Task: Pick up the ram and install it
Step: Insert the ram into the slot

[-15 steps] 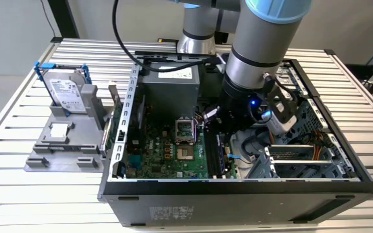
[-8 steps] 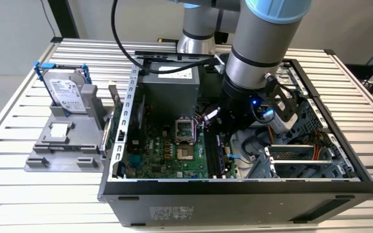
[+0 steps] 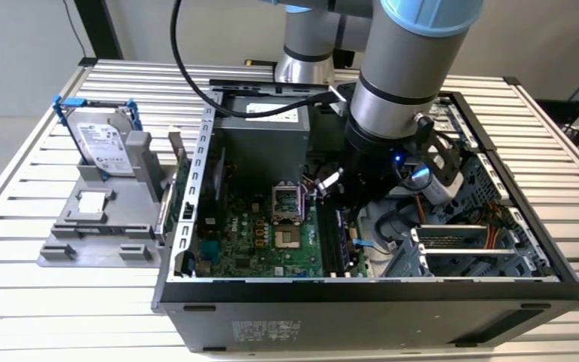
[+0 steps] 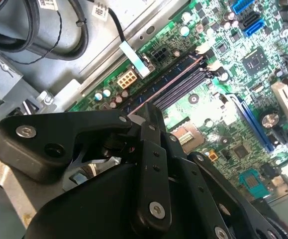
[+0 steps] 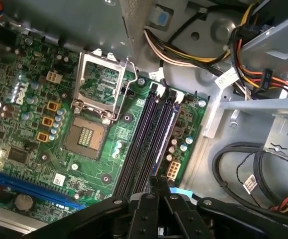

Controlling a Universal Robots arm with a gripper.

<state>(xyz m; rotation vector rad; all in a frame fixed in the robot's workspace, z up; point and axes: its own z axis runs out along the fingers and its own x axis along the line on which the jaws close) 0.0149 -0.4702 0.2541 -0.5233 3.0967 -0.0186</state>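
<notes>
The ram is a thin dark stick with a blue edge. It stands on its long edge in line with the outermost of the long black memory slots on the green motherboard. My gripper sits over the stick's middle, its black fingers closed together on it. In the second wrist view the ram shows as a thin line running away from the gripper along the slots. In the exterior view the arm reaches down into the open computer case, with the gripper above the slot row. I cannot tell how deep the stick sits.
An open CPU socket lies beside the slots. Bundled cables and a metal drive cage crowd the other side. The power supply is at the case's back. Outside the case, a silver hard drive stands on a grey fixture.
</notes>
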